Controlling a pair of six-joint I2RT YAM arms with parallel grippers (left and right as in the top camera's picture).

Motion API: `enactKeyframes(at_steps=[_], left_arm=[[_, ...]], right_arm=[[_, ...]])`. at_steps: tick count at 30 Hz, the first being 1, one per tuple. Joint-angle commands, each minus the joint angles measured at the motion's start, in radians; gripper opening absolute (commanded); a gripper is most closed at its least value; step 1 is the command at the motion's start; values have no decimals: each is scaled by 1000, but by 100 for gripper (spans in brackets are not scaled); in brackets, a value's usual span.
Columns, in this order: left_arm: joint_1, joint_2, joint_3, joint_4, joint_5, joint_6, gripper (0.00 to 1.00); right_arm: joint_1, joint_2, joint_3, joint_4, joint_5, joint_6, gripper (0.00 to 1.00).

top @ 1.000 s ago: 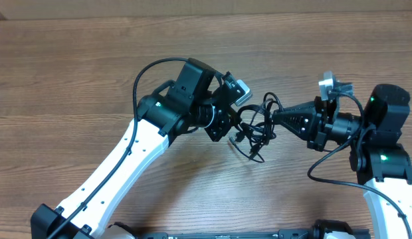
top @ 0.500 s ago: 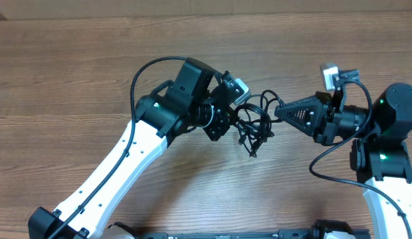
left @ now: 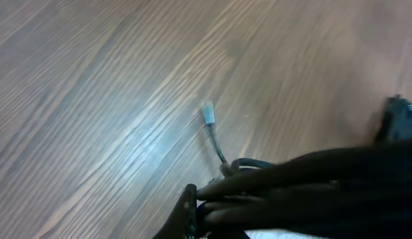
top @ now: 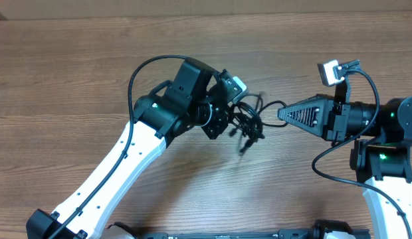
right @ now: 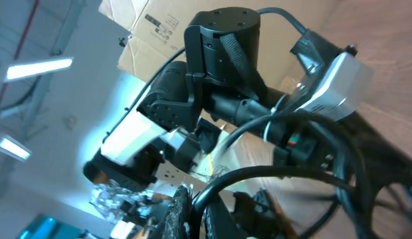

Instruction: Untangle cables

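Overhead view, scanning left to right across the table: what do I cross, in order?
White forearm link of the left arm → black wrist housing of the left arm → tangled thin black cables → black wedge-shaped right tool → grey boxy wrist camera → black round joint of the right arm.

The cables [top: 249, 125], thin black cords looped into one loose tangle, bunch at the left claw [top: 234, 123], one strand stretching to the right claw [top: 280, 114], one cord ending in a small pale plug [left: 207, 114].
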Motion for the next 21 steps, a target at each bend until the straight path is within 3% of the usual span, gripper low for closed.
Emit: enactKeyframes(at_steps=[1,14,21], left_arm=[[16,14,-10,-18,-151,19,4],[38,15,-10,-10,-225,13,4],[90,15,-10,52,-326,-92,4]], right_arm=[[-4,-18,23,20,-32,113,4],[-4,-18,23,16,-32,156,5],[-3,-18,22,16,-32,158,11]])
